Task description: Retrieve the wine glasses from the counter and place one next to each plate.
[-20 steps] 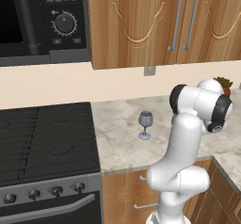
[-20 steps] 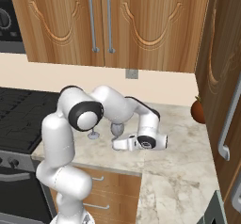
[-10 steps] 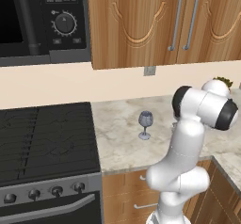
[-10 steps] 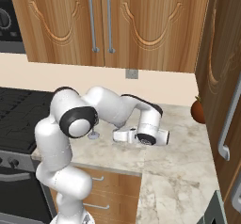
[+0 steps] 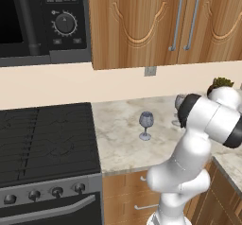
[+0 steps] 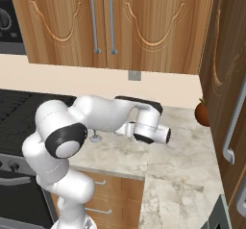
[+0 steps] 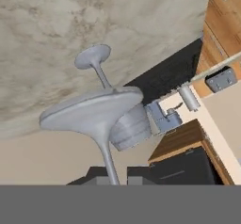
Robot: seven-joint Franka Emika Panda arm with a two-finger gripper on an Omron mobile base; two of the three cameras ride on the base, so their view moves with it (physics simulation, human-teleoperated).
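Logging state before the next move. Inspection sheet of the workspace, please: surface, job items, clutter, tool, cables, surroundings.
Surface: the counter, beige veined marble over wooden drawers with silver handles.
Job's things: one wine glass stands upright in the open on the counter; a second glass is partly hidden behind the arm. In the hand view one glass's foot looms close, the other beyond. Plates: nothing seen.
Clutter: a round brown item with green top at the counter's right end, by the tall cabinet.
Tool: fingers closed, holding a wine glass.
Cables: nothing seen.
Surroundings: black stove to the left, microwave above it, wooden wall cabinets, wall outlet.
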